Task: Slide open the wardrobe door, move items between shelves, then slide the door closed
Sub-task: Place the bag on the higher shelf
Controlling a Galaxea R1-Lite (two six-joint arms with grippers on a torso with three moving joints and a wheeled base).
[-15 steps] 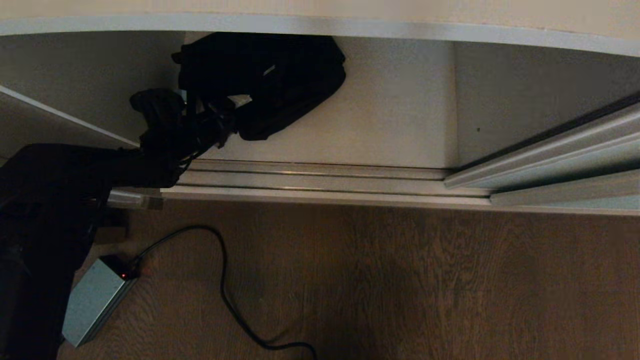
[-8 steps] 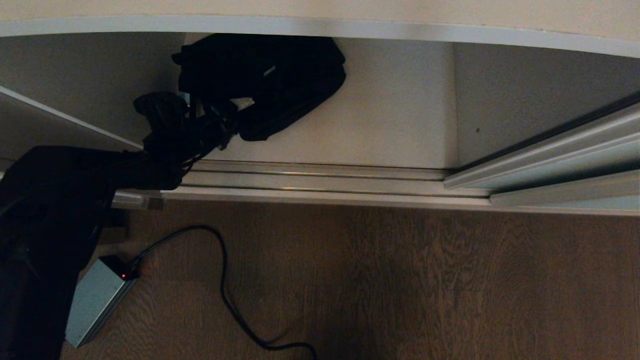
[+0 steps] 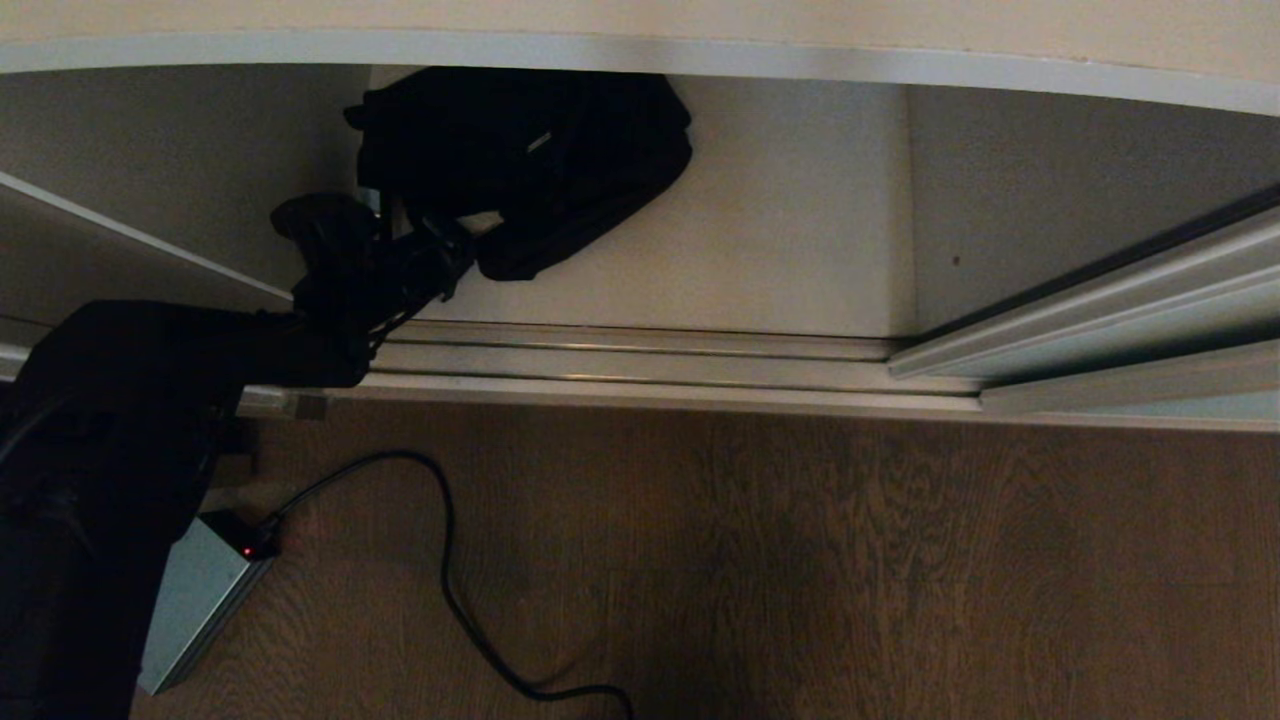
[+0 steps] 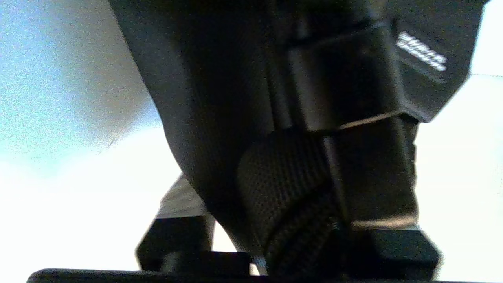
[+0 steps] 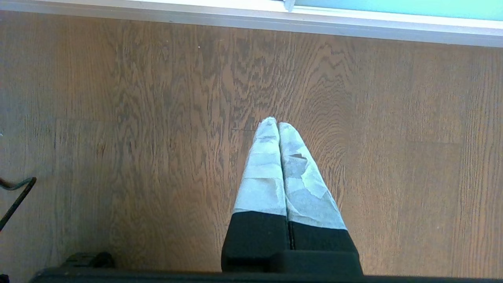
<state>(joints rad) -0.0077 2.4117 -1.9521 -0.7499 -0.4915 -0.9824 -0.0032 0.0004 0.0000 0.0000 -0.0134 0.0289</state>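
Item-moving step: left gripper fingers close around the black bag on the bottom shelf, lift next; right gripper fingers pressed together, idle.

White bottom shelf carries a black bag; wooden floor carries a cable.

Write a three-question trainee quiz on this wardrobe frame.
1. Which gripper is at the bag: left or right?
2. True or false: the right gripper is shut over the floor.
3. The bag lies on A) the floor, B) the bottom shelf, C) the track.

Key: 1 left gripper; 2 true; 3 B.
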